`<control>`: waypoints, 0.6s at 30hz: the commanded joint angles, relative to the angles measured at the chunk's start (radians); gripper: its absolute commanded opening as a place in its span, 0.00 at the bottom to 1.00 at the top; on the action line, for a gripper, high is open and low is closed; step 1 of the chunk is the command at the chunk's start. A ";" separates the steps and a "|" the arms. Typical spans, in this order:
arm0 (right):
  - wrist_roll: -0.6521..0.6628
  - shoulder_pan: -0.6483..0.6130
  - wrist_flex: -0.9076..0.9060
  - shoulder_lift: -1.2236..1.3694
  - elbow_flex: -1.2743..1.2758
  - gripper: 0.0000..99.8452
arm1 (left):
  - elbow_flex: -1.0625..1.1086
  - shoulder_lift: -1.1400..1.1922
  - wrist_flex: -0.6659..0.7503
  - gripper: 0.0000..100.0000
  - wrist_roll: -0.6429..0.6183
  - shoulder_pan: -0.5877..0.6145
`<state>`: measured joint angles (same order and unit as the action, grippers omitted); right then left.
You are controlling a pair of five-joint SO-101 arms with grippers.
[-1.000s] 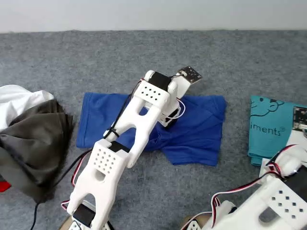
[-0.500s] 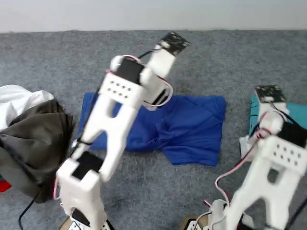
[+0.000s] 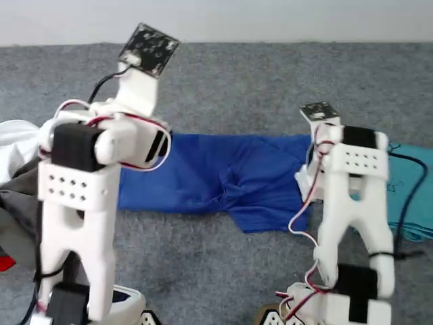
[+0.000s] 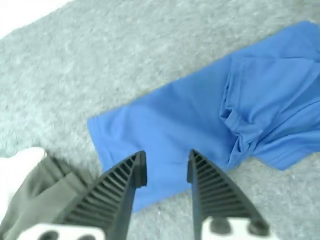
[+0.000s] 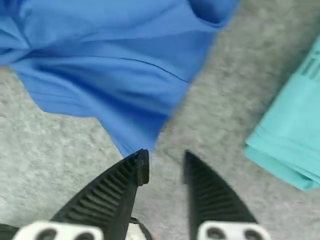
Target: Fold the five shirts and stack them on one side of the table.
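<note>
We see the blue shirt [image 3: 230, 183] lying across the middle of the desk [image 3: 257, 81], spread out long from left to right, rumpled and bunched near its centre, with a flap hanging toward the near edge. The teal shirt [image 3: 414, 189] lies folded at the right edge, apart from the blue one, with bare desk between them. At the left edge the grey shirt [image 3: 17, 196] sits in a loose heap with the white shirt [image 3: 17, 139] touching it on the far side.

The left arm [image 3: 88, 183] stands raised over the left end of the blue shirt. The left gripper [image 4: 166, 167] hangs above that end, near the grey heap; its fingers [image 4: 122, 187] are parted by a narrow gap and hold nothing.

The right arm [image 3: 352, 189] rises between the blue and teal shirts. The right gripper [image 5: 165, 167] hangs over bare desk just beside the blue shirt's near right corner; its fingers [image 5: 120, 187] are likewise narrowly parted with nothing between them.
</note>
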<state>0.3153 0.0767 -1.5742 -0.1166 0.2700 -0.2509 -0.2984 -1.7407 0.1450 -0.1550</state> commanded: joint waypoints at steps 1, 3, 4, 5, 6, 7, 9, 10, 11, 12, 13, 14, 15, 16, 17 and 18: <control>-0.095 -0.059 0.010 0.064 -0.089 0.20 | 0.038 -0.069 -0.012 0.14 -0.003 0.043; -0.152 -0.087 0.010 0.114 -0.143 0.21 | 0.062 -0.083 -0.012 0.14 -0.003 0.066; -0.173 -0.096 0.010 0.139 -0.173 0.21 | 0.071 -0.091 -0.012 0.14 -0.003 0.077; -0.190 -0.102 0.010 0.165 -0.204 0.21 | 0.082 -0.097 -0.012 0.14 -0.003 0.086; -0.203 -0.102 0.010 0.196 -0.235 0.21 | 0.091 -0.101 -0.012 0.14 -0.003 0.092; -0.213 -0.104 0.010 0.228 -0.265 0.21 | 0.099 -0.107 -0.012 0.14 -0.003 0.098; -0.230 -0.102 0.010 0.294 -0.325 0.21 | 0.116 -0.120 -0.012 0.14 -0.003 0.109; -0.242 -0.102 0.008 0.328 -0.354 0.21 | 0.127 -0.126 -0.012 0.14 -0.003 0.115; -0.256 -0.102 0.001 0.360 -0.385 0.21 | 0.133 -0.133 -0.012 0.14 -0.003 0.121; -0.270 -0.102 -0.001 0.387 -0.411 0.21 | 0.139 -0.143 -0.012 0.14 -0.003 0.130; -0.284 -0.104 -0.001 0.409 -0.434 0.21 | 0.142 -0.150 -0.012 0.14 -0.003 0.138; -0.298 -0.104 -0.001 0.432 -0.456 0.21 | 0.147 -0.157 -0.012 0.14 -0.003 0.147; -0.311 -0.105 -0.001 0.449 -0.474 0.21 | 0.151 -0.164 -0.012 0.14 -0.003 0.153; -0.327 -0.105 -0.001 0.463 -0.491 0.21 | 0.156 -0.170 -0.012 0.14 -0.003 0.158; -0.342 -0.108 -0.001 0.475 -0.505 0.21 | 0.160 -0.175 -0.012 0.14 -0.003 0.163; -0.354 -0.117 -0.001 0.486 -0.520 0.21 | 0.166 -0.178 -0.012 0.14 -0.003 0.163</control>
<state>0.0038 -0.0215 -1.5727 0.3652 -0.1734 -0.0867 -0.4442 -1.7423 0.1450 0.0015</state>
